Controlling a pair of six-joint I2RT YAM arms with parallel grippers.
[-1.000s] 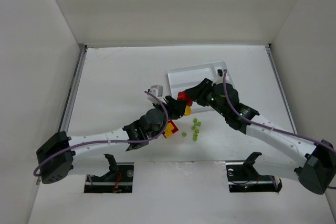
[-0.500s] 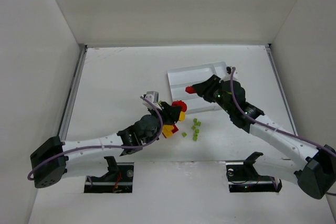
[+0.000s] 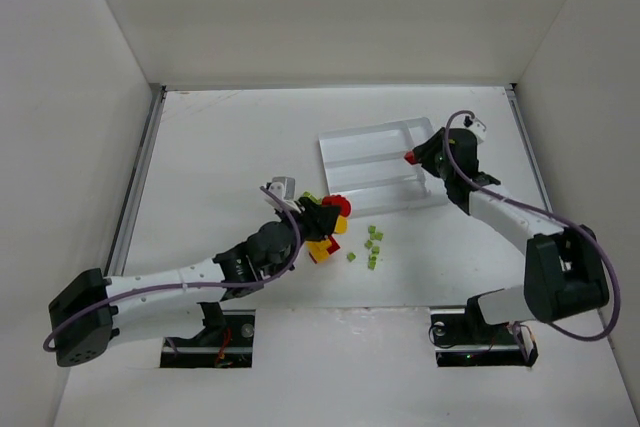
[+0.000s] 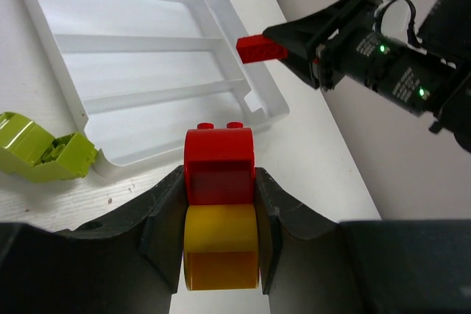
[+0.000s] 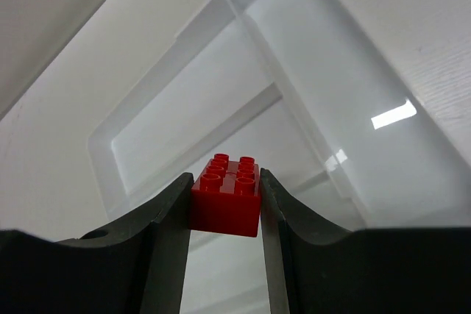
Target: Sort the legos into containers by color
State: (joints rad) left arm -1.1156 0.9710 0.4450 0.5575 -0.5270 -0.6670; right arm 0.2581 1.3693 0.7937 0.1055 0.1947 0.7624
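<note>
My left gripper (image 3: 330, 209) is shut on a stack of a red brick (image 4: 218, 168) on a yellow brick (image 4: 221, 248), held just in front of the white tray (image 3: 362, 149). My right gripper (image 3: 412, 158) is shut on a red studded brick (image 5: 227, 196) and holds it above the tray's right end (image 5: 243, 86); the brick also shows in the left wrist view (image 4: 261, 49). The tray's slots (image 4: 132, 71) look empty. Several tiny lime-green cubes (image 3: 372, 245) lie on the table in front of the tray. A red-and-yellow brick (image 3: 321, 248) lies under my left wrist.
A larger lime-green brick (image 4: 40, 156) lies by the tray's near-left corner. White walls close the table on the left, back and right. The two arms reach toward the tray from opposite sides.
My right gripper has carried the red brick away from my left gripper, down and right, to over the tray's right end. My left gripper has shifted slightly with its stack.
</note>
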